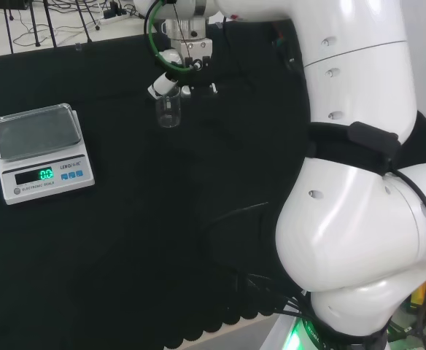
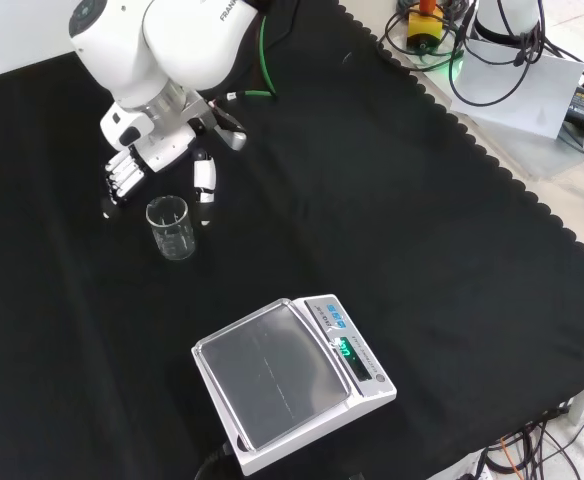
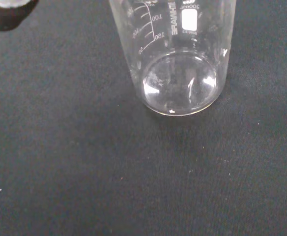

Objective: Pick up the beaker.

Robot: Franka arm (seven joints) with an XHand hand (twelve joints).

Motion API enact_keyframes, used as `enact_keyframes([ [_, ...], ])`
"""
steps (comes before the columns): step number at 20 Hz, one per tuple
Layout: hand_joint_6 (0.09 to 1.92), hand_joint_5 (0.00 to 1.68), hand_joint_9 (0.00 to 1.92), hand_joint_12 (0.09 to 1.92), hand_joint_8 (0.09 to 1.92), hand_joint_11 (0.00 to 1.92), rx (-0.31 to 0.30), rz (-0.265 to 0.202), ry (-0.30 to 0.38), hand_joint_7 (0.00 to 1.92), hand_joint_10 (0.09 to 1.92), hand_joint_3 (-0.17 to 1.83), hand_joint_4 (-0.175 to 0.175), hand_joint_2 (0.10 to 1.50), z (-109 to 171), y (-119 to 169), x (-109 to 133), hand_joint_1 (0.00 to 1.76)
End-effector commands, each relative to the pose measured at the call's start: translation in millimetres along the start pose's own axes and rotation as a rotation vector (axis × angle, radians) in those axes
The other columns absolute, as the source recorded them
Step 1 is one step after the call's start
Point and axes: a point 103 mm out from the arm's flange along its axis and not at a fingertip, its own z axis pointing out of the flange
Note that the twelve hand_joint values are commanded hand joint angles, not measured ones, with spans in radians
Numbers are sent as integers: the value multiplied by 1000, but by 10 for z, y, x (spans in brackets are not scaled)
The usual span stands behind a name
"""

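Front view showed the beaker [image 2: 171, 228] standing upright on the black cloth [image 2: 392, 230], mouth up, its long axis vertical. It stood just below the hand [image 2: 157, 155], between the spread fingers [image 2: 122, 178] and the thumb [image 2: 204, 180], apart from both. The hand was wide open, holding nothing.
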Motion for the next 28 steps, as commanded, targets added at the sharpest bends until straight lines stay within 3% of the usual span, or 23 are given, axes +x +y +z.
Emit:
enact_keyframes([
  [1,87,156,141,1131,727,0,30,14,-3,81,875,271,-2,725,136,130,-60,626],
  [11,87,154,140,1128,728,0,62,23,-2,81,875,269,-3,726,362,180,-62,626],
  [13,87,154,140,1128,728,0,65,30,-6,81,875,269,-2,726,415,276,68,626],
  [16,87,136,140,1127,729,0,70,30,-8,80,875,268,2,727,469,286,80,632],
  [19,87,127,172,1310,740,0,58,27,-9,86,882,275,12,734,485,276,74,712],
  [22,87,210,342,1467,809,183,39,31,-18,190,844,421,38,684,484,215,9,883],
  [25,103,362,522,1401,891,426,9,42,-22,299,806,654,40,611,473,192,-3,1032],
  [28,922,323,670,1297,1000,637,-10,49,-27,396,796,821,29,592,470,193,8,1129],
])
